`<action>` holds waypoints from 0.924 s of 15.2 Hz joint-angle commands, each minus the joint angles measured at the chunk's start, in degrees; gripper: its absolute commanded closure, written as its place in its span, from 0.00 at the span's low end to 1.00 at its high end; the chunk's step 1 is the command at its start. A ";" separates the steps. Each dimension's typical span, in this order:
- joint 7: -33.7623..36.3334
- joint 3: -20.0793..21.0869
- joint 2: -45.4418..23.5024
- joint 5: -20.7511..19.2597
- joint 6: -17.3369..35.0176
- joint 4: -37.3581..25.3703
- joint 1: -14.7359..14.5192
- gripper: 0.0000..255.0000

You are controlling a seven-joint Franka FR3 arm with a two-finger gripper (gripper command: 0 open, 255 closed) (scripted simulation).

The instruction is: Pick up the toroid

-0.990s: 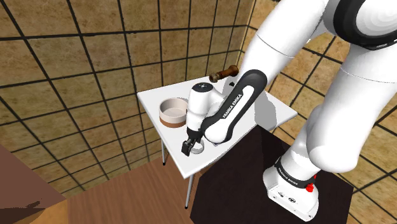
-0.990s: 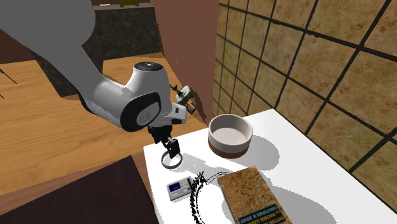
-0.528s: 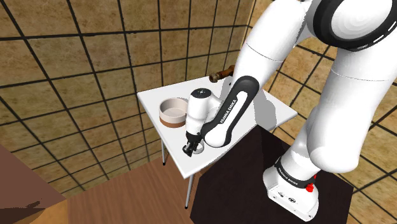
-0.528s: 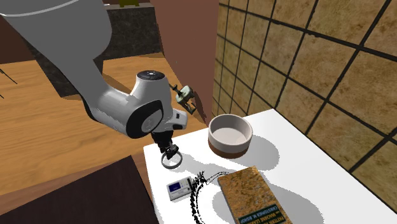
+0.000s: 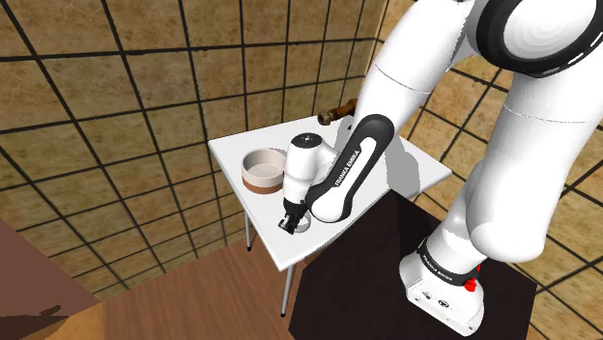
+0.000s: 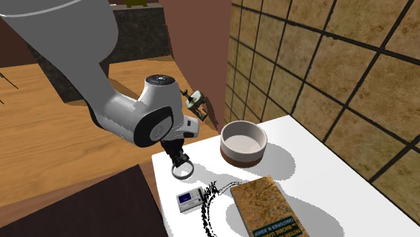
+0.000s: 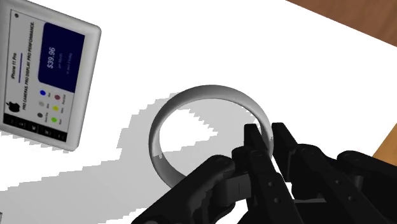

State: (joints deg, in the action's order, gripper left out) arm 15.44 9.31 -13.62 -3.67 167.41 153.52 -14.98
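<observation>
We see the all-black two-finger gripper (image 7: 266,135) low over the white table (image 6: 316,188). Its fingers pinch one side of the band of the pale grey ring (image 7: 210,92). The ring lies flat near the table's edge, just beside a small white card with a blue panel (image 7: 48,76).

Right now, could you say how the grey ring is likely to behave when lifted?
The ring looks thin-walled and hollow, so probably light. Its smooth, glossy band may slip or pivot in the gripper. Set on edge, it would likely roll across the table.
</observation>
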 commanded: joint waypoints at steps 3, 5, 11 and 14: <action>-1.00 1.58 2.67 1.54 -2.40 0.40 0.64 1.00; -1.80 2.32 4.74 2.70 -4.16 0.69 1.12 1.00; -4.03 3.61 10.83 5.98 -9.65 1.17 1.71 1.00; -4.89 3.81 13.74 7.27 -12.50 1.19 1.67 1.00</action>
State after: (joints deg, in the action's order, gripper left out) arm 10.85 13.09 -0.74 3.22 155.83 154.73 -13.33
